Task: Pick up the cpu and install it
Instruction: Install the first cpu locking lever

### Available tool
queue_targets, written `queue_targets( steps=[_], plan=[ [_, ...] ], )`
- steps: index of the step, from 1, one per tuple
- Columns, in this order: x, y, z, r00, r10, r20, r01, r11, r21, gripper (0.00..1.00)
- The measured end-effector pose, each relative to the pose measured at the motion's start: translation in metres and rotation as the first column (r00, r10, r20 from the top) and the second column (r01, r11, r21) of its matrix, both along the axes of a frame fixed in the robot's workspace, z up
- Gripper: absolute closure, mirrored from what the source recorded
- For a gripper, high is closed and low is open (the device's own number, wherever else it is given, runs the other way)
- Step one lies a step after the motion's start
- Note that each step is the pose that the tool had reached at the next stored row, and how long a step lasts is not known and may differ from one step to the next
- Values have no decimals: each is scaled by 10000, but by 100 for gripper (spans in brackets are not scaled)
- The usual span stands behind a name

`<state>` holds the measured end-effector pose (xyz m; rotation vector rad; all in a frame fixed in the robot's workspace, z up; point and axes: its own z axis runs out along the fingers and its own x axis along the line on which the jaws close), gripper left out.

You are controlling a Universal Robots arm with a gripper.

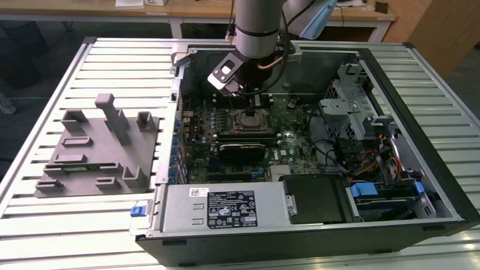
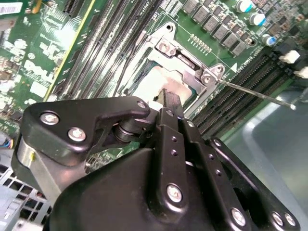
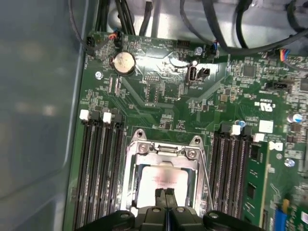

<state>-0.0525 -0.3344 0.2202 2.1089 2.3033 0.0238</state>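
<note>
Slatted metal tabletop (image 1: 45,225) carries an open computer case (image 1: 300,250) laid on its side, so the motherboard (image 1: 300,140) faces up for work from above. Nearest in the exterior view sits the silver power supply (image 1: 225,208). On the exterior view's left, a grey plastic holder (image 1: 98,152) stands beside the case. Further in, the cpu (image 3: 161,179) lies flat within the socket frame (image 3: 131,166), whose retaining lever (image 2: 255,94) appears unlatched, probably to keep the seat accessible. The hand (image 3: 166,193) hangs straight above, fingers clenched together with nothing between them, tips at the cpu's pale top; touching or just clear, I cannot tell. Wooden desks (image 1: 195,8) line the room behind.
</note>
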Motion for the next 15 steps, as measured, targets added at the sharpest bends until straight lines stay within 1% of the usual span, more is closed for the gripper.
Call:
queue_targets(
  steps=[11, 15],
  plan=[
    [0, 0, 339, 10000, 0, 0, 0, 10000, 1, 89],
    [0, 0, 436, 10000, 0, -1, 0, 10000, 0, 89]
  ],
)
